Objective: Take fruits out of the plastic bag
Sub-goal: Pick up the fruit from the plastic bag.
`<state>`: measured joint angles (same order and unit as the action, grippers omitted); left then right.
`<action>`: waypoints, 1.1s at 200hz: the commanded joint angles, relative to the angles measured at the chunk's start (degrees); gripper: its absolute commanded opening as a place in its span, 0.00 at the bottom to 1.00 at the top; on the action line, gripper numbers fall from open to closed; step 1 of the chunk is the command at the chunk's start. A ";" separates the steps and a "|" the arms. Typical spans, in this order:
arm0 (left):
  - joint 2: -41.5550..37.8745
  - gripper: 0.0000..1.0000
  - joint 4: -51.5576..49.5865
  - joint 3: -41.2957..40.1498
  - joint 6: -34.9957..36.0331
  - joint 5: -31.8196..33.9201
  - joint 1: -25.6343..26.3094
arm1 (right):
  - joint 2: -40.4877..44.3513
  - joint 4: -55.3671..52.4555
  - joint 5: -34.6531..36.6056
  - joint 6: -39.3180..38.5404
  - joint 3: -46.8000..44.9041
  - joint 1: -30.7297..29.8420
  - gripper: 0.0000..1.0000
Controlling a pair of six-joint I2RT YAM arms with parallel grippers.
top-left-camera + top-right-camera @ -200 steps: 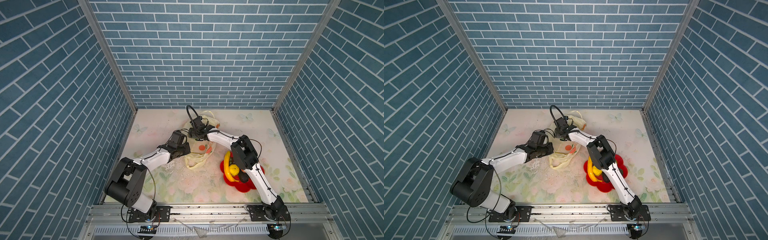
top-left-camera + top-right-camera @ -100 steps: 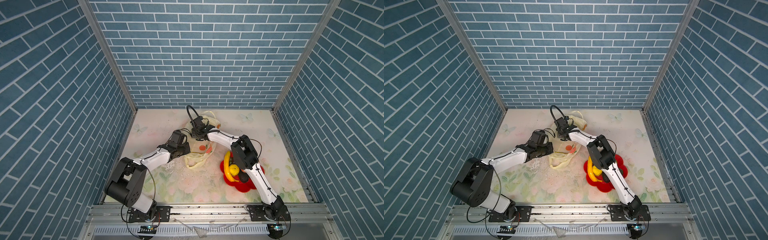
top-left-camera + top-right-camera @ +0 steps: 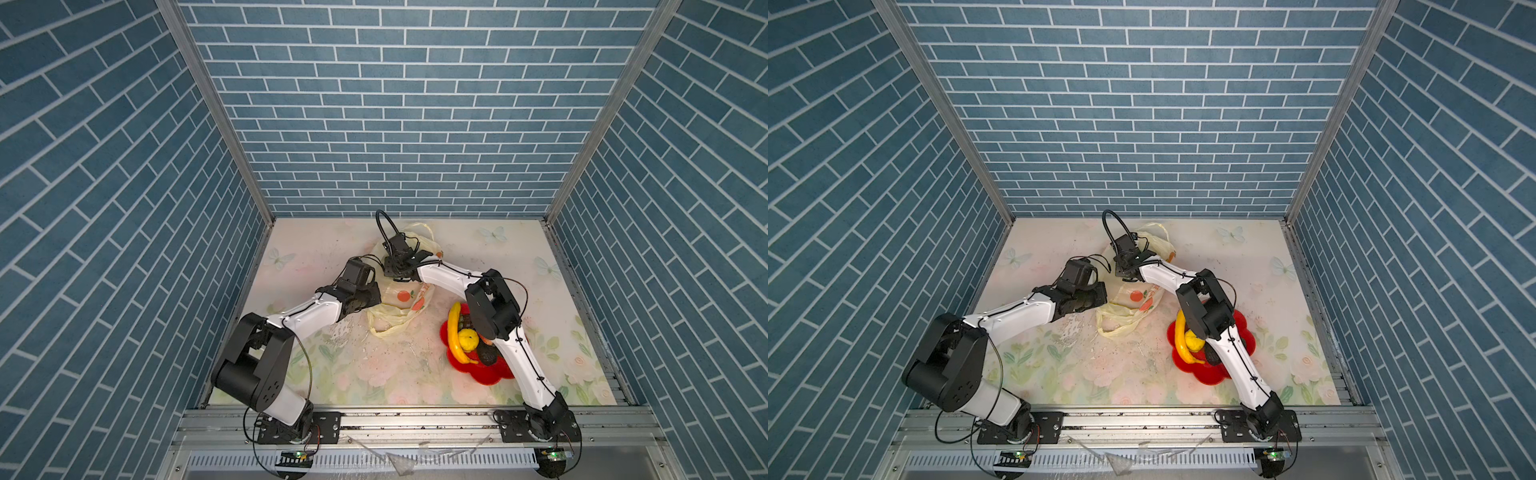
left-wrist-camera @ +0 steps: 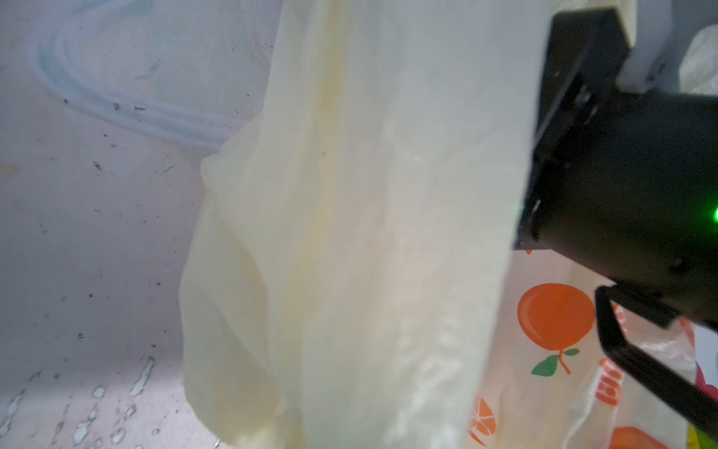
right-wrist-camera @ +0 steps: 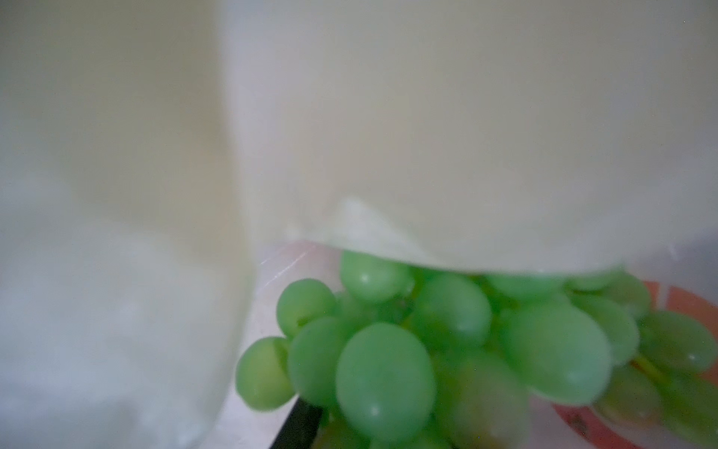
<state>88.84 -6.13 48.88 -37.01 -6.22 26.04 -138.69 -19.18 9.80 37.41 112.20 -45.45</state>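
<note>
Hardly a twitch since a second ago, both arms parked as they were: the left tool (image 3: pixel 371 296) is pinched tight on an edge of the plastic bag (image 3: pixel 401 307), holding its thin, floppy film up off the desk (image 3: pixel 374 374). Deep in the bag's mouth, the right tool (image 3: pixel 394 275) is right at the grape bunch (image 5: pixel 447 342), but I cannot tell whether its jaws have bitten. The bunch looks light, smooth-skinned and lumpy, so grip its thick middle, not one berry. Further right, banana (image 3: pixel 455 332) and lemon (image 3: pixel 468 340) lie on the red plate (image 3: pixel 486 374).
</note>
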 commanded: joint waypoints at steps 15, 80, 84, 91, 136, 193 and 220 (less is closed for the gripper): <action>0.81 0.08 -0.82 1.05 0.45 1.07 0.23 | 4.51 1.76 -1.14 -1.42 -4.43 0.12 0.21; 1.94 0.09 -1.47 2.09 0.41 2.26 0.06 | 9.81 2.31 -4.34 -1.93 -8.48 -0.18 0.20; 2.04 0.09 -1.51 2.16 0.38 2.35 0.02 | 10.22 2.30 -4.47 -2.05 -8.89 -0.12 0.20; 2.34 0.09 -1.36 2.35 0.38 2.35 -0.04 | 11.18 2.30 -4.66 -2.29 -9.53 -0.30 0.20; 3.53 0.09 -1.16 3.14 -0.03 2.04 -1.69 | 18.70 3.01 -7.38 -3.11 -16.35 -0.45 0.19; 3.67 0.10 -1.04 3.26 0.41 2.31 -3.19 | 32.42 2.41 -12.66 -5.04 -27.91 -0.41 0.19; 3.67 0.10 -0.66 2.98 0.45 2.35 -3.71 | 39.30 -0.86 -14.45 -6.33 -32.75 -0.35 0.19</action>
<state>91.64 -6.55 51.20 -37.06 -4.64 22.96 -106.04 -17.67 -1.83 34.00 83.53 -45.69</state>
